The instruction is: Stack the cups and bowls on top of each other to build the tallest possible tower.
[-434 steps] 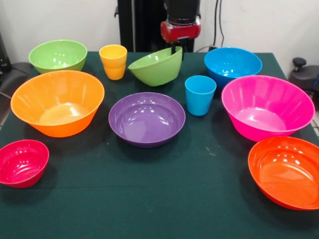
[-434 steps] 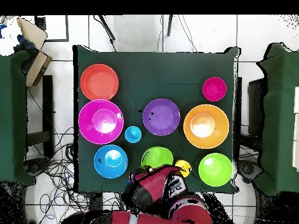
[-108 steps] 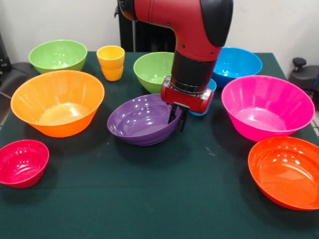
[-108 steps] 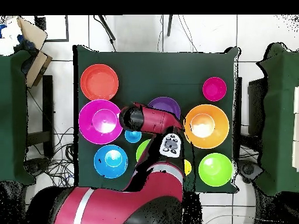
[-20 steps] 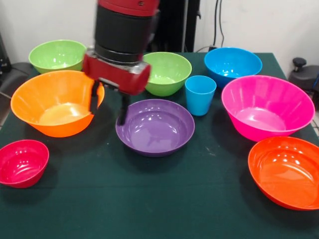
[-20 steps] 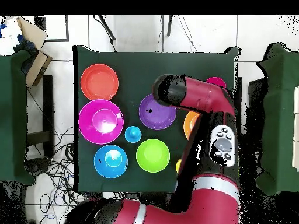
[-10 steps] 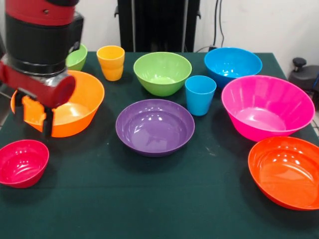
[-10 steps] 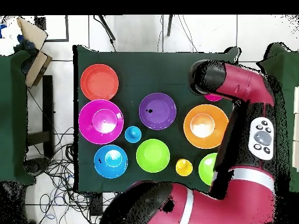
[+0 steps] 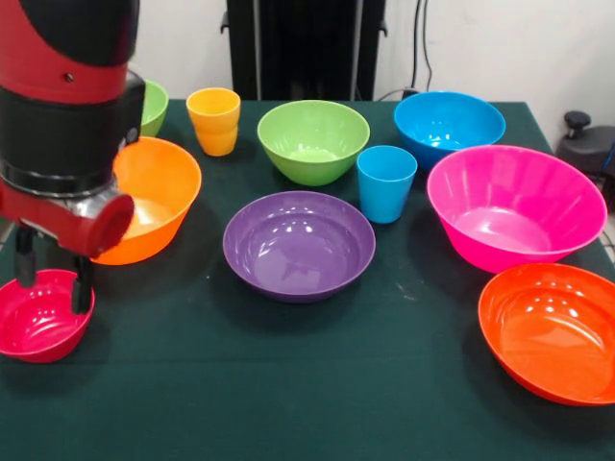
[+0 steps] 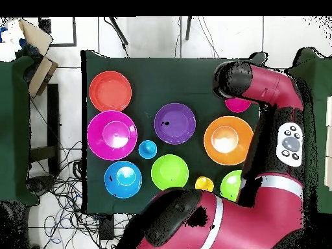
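Note:
My gripper (image 9: 53,274) hangs open over the small crimson bowl (image 9: 40,319) at the front view's left edge. One finger is by the bowl's far rim and the other by its right rim. In the overhead view the arm covers most of that crimson bowl (image 10: 238,104). On the table stand the large orange bowl (image 9: 159,197), purple bowl (image 9: 299,245), green bowl (image 9: 312,141), two stacked yellow-orange cups (image 9: 217,120), light blue cup (image 9: 386,182), blue bowl (image 9: 449,125), pink bowl (image 9: 516,206) and red-orange bowl (image 9: 553,331). A second green bowl (image 9: 152,101) peeks out behind the arm.
The dark green table (image 9: 288,384) carries everything. In the overhead view my arm (image 10: 285,142) runs along the table's right side. Cables (image 10: 61,188) lie on the floor at the left, and other green tables (image 10: 13,130) flank this one.
The gripper has swung from beside the purple bowl, past the orange bowl, and come over the crimson bowl. The purple bowl, tilted in the gripper seconds ago, lies flat.

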You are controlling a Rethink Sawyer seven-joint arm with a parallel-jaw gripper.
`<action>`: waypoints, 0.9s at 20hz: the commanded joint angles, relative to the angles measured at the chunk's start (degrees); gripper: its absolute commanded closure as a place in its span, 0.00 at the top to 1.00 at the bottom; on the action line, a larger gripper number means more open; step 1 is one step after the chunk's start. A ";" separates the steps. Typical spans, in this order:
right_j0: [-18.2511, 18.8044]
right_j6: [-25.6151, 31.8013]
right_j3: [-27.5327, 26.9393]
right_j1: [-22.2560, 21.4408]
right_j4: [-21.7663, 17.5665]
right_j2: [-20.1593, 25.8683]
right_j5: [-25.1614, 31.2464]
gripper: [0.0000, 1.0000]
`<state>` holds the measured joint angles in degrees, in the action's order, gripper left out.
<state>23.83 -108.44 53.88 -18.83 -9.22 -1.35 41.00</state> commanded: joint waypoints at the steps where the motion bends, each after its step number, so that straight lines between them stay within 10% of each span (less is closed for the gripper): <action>1: 0.02 15.16 -0.97 5.14 -3.16 11.01 0.43 1.00; 18: 1.76 19.89 -3.08 4.64 -10.29 10.38 1.98 1.00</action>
<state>24.74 -108.21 52.95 -12.39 -13.28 5.07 41.01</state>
